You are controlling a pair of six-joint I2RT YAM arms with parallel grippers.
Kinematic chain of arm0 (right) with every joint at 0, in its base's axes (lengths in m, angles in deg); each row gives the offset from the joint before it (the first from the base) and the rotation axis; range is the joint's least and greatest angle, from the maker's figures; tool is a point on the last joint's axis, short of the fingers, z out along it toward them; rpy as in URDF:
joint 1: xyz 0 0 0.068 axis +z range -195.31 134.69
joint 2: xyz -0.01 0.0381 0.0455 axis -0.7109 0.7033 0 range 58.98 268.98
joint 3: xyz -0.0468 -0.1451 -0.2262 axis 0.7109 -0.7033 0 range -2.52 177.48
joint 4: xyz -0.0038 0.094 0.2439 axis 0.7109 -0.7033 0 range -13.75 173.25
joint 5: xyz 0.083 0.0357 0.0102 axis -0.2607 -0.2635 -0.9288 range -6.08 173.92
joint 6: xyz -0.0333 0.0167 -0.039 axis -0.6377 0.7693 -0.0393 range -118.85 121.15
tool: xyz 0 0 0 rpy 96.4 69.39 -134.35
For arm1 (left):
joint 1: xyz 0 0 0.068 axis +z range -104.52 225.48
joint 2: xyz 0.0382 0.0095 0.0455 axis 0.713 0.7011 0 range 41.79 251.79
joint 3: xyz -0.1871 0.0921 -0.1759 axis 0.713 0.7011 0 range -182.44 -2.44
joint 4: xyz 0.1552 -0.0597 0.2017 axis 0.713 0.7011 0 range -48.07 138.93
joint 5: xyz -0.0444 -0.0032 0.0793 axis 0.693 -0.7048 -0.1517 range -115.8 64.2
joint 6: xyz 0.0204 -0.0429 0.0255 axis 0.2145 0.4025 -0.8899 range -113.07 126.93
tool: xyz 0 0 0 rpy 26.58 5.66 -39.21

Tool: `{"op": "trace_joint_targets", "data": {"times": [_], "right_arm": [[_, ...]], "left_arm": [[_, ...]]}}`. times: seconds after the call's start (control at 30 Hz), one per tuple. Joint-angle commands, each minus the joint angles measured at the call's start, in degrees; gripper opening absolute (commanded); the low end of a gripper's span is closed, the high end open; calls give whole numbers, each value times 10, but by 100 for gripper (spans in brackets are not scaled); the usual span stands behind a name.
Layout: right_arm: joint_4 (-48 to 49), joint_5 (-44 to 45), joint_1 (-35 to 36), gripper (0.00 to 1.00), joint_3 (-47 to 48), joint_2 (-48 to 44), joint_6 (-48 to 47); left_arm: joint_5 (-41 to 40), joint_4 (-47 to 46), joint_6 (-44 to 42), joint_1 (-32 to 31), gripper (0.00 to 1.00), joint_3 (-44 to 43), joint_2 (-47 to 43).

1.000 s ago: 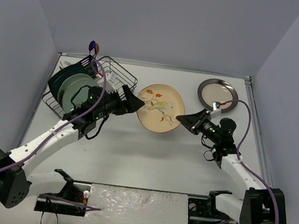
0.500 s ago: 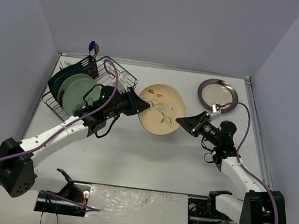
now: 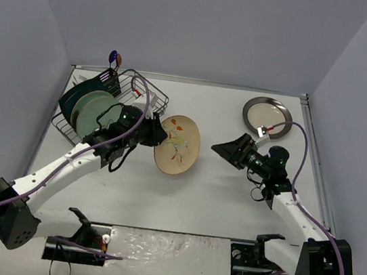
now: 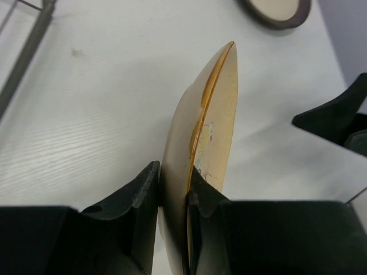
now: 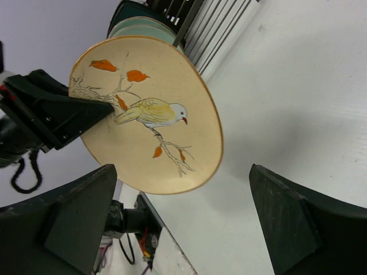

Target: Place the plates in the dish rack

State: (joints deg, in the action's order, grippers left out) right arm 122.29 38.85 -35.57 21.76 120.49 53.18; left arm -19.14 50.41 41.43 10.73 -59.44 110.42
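A cream plate (image 3: 177, 145) painted with a bird and orange leaves hangs tilted on edge above the table, and my left gripper (image 3: 156, 136) is shut on its left rim. The left wrist view shows that plate (image 4: 212, 114) edge-on, pinched between the jaws of the left gripper (image 4: 174, 189). My right gripper (image 3: 226, 149) stands open to the right of the plate and does not touch it. Its wrist view faces the cream plate (image 5: 149, 114) with the right gripper (image 5: 180, 169) wide open. The black wire dish rack (image 3: 154, 92) at the back left holds upright dark teal plates (image 3: 73, 98) and mint plates (image 3: 95, 111).
A beige dark-rimmed plate (image 3: 267, 114) lies flat on the table at the back right, behind the right arm. A small dark cutlery holder (image 3: 113, 81) sits at the rack's far corner. Grey walls close in the table on three sides.
My left gripper closed on the cream plate's rim. The right gripper let go and opened wide. The plate has moved left and tipped up on edge.
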Motion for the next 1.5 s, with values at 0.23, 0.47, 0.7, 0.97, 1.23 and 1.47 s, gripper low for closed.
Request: {"op": "trace_joint_targets", "data": {"times": [0.23,0.47,0.7,0.97,1.23,1.47], "right_arm": [[-75,19,-2,100,50,-8,-119],[-55,9,-2,100,44,5,-110],[-57,9,-2,100,43,12,-114],[-47,8,-2,99,35,23,-114],[-49,12,-2,99,29,29,-115],[-48,16,-2,99,27,32,-117]], "left_arm": [[-122,177,-453,79,0,-265,-71],[-123,235,-623,184,0,-330,13],[-81,225,-686,229,0,-327,64],[-55,224,-718,263,0,-302,89],[-27,232,-707,269,0,-281,112],[-20,222,-694,279,0,-252,116]]}}
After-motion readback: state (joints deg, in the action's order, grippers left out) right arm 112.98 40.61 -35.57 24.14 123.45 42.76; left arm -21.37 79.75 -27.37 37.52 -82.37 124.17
